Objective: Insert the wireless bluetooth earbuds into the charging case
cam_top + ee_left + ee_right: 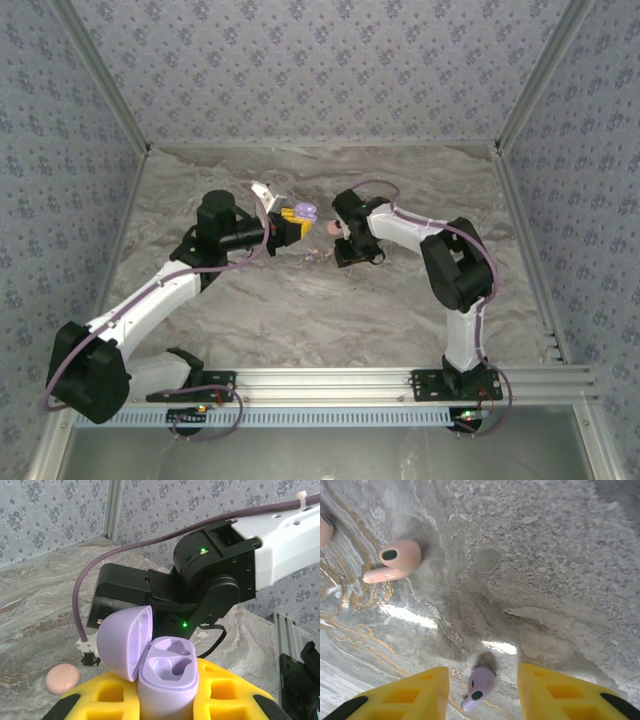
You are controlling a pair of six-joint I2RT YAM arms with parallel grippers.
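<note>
Left gripper (167, 706) clamps the open case (166, 682); nothing inserted yet. Right gripper (484, 692) stands apart, lilac earbud (479, 683) lying loose between its fingers.

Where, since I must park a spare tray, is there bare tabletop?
Bare marble: the far strip of table along the back wall, the right margin between right arm and side rail, the near middle ahead of the front rail. Crowded: the centre, where the left pincer holds the charging case and the right pincer straddles the lilac earbud, pink earbud nearby.

Floral-papered walls (300, 60) (bluish) enclose marbled tabletop (300, 320).
</note>
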